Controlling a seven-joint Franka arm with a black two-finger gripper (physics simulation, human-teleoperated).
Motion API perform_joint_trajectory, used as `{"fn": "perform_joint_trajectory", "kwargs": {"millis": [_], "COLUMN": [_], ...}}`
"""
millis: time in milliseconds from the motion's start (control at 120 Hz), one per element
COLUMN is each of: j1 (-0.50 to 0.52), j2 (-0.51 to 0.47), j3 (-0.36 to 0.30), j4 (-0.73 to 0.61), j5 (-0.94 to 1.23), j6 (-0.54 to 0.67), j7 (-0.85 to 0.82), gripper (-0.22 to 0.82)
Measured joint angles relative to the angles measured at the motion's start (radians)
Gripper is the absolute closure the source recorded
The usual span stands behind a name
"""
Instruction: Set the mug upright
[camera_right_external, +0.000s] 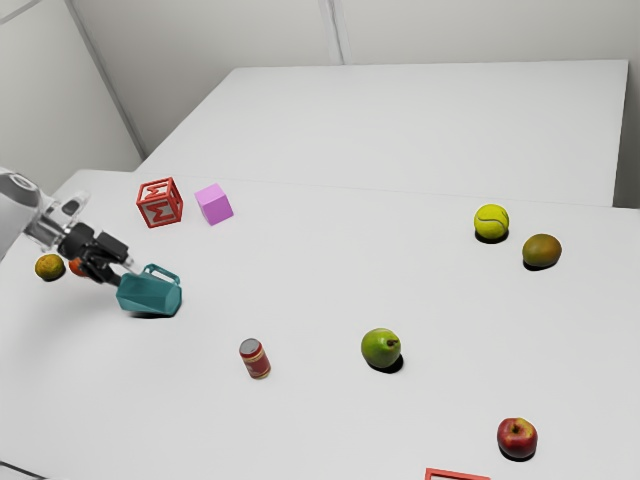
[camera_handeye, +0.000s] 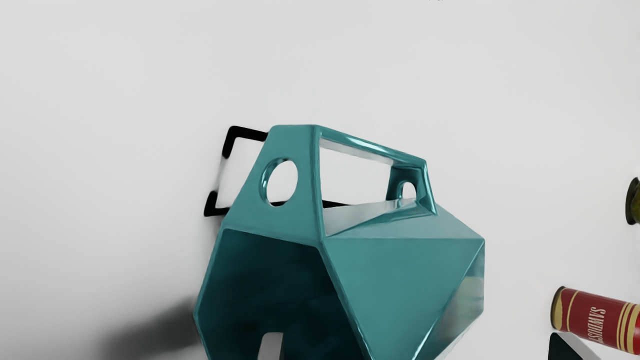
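- Mug (camera_right_external: 150, 296) is seen tipped on its side on the white table (camera_right_external: 310, 430), just beside the gripper (camera_right_external: 121, 271).
- Arm (camera_right_external: 18, 205) is extended from the exterior view's left towards the mug, with its hand (camera_right_external: 72, 237) slanted downward.
- The mug's long axis is laid roughly level along the table; its open mouth (camera_handeye: 280, 290) is turned to the exterior view's left, towards the arm, and its base end is pointed to the exterior view's right.
- The gripper is held unclenched, its fingers spread wide: one fingertip (camera_handeye: 271, 346) is seen over the mug's mouth, the other past the base end. Nothing is grasped.
- The red-and-white block (camera_right_external: 160, 203) and pink cube (camera_right_external: 214, 204) are placed beyond the mug in the exterior view.
- The mug's handle (camera_handeye: 372, 145) is directed towards the block's side.
- The red can (camera_right_external: 255, 359) is set near the mug, off its base end.
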Motion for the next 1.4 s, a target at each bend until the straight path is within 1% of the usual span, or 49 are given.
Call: {"fn": "perform_joint_trajectory", "kwargs": {"millis": [117,175,233,392,450,600,692,908,1158,1400], "j1": [0.008,0.008,0.008,0.013,0.015,0.014,0.014,-0.001,-0.13,-0.251], "j2": [0.006,0.007,0.01,0.01,0.009,-0.011,-0.036,-0.121,-0.248,-0.369], "j3": [0.001,0.001,0.0,0.0,0.0,-0.004,-0.01,-0.017,-0.013,-0.008], "j4": [-0.033,-0.042,-0.045,-0.051,-0.052,-0.059,-0.068,-0.103,-0.109,-0.216], "j5": [-0.09,-0.123,-0.146,-0.175,-0.179,-0.182,-0.181,-0.169,-0.018,0.117], "j6": [0.006,0.008,0.009,0.01,0.01,0.013,0.014,0.012,0.037,0.126], "j7": [0.046,0.068,0.088,0.133,0.147,0.177,0.192,0.219,0.18,0.074], "gripper": [0.04,0.07,0.15,0.46,0.55,0.67,0.72,0.74,0.74,0.75]}}
